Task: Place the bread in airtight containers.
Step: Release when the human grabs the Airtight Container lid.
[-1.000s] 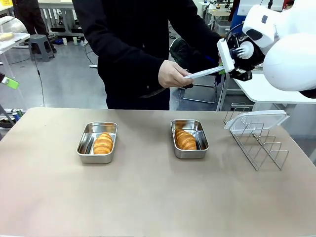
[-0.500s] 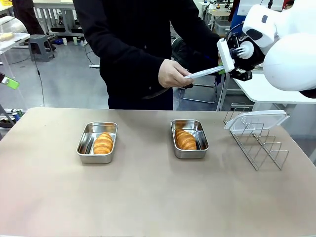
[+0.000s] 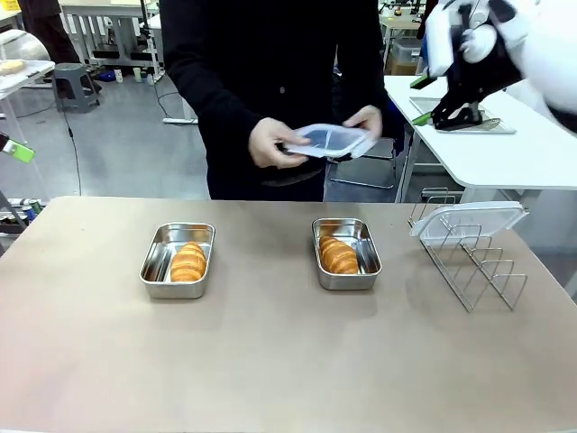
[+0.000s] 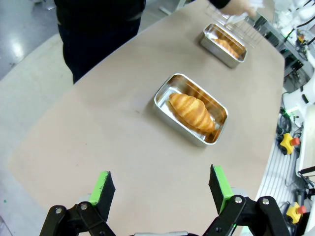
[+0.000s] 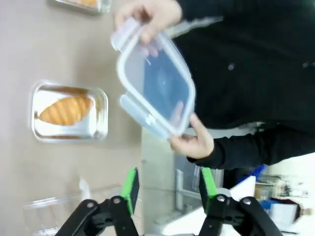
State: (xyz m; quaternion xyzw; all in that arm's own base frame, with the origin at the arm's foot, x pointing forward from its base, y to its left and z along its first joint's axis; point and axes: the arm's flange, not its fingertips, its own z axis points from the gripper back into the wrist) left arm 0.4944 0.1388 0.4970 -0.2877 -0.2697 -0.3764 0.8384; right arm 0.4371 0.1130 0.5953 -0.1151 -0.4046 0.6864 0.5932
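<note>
Bread [image 3: 188, 262]: one ridged golden roll lying in each uncovered steel container [image 3: 161, 253] on tabletop [image 3: 270, 361]. Left hand [image 4: 160, 176] hovering above tabletop, fingers spread, empty. Right hand [image 5: 169, 173] raised, fingers apart, empty, facing lid [image 5: 155, 93] held by person [image 3: 270, 54].

the left gripper [image 4: 161, 189] hangs angled downward, jaws spread wide with nothing between them. the right arm [image 3: 550, 45] sits high at the far right; the right gripper [image 5: 168, 189] has its jaws parted, empty.
</note>
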